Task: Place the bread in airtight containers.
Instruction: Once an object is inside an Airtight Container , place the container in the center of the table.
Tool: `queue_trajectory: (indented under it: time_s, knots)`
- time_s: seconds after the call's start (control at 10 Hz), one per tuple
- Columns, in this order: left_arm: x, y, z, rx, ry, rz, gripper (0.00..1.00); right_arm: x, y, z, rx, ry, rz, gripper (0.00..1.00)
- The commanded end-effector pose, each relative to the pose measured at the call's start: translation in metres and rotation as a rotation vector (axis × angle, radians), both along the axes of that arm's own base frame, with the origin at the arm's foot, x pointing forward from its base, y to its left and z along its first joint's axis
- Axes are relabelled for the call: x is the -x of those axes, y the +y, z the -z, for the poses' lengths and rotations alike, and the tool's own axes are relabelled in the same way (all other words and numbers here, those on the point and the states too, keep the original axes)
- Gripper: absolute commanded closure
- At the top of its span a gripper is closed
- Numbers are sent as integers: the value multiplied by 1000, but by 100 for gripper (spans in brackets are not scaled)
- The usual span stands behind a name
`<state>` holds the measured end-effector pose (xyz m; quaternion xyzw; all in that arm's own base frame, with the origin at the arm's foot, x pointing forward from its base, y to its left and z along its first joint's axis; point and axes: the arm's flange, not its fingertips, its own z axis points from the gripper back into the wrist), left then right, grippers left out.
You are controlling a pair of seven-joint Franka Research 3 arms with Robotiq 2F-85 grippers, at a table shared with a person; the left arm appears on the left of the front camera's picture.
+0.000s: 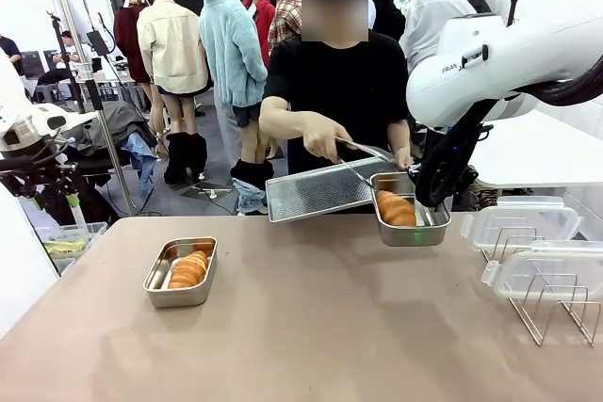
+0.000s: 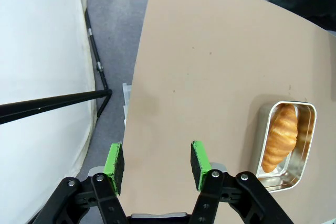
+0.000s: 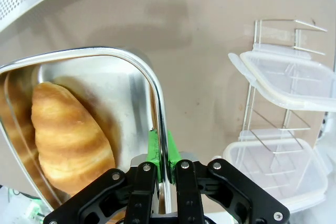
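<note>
Steel airtight container (image 3: 153, 85) is clamped by its side wall in the right claw (image 3: 163, 153); a croissant roll (image 3: 68, 129) lies inside, just beside the pads. Left claw (image 2: 156, 161) apart, empty; second container (image 2: 313, 129), also filled, off to its side. Judged: filling done; next, set down and fit the clear lids (image 3: 294, 77). Front view adds the person's hand (image 1: 325, 143) holding tongs.

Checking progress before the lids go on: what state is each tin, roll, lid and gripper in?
left gripper: open, empty.
right gripper: shut on rim of right tin.
left tin: lidless, on the table.
right tin: lidless, gripped at its rim.
left roll: inside left tin.
right roll: inside right tin.
clear lids: off, resting on wire rack.
perforated tray: held by the person.
</note>
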<state>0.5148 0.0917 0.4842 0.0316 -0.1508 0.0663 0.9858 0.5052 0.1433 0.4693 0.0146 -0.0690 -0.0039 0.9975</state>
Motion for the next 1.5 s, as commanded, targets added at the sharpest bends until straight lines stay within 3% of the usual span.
queue_trajectory:
  time_s: [0.0, 1.4]
  knots:
    - [0, -2, -2, -15, -3, -20, 33, 0, 0, 0, -2, -11, -8, 100]
    - [0, -2, -2, -15, -3, -20, 33, 0, 0, 0, -2, -11, -8, 100]
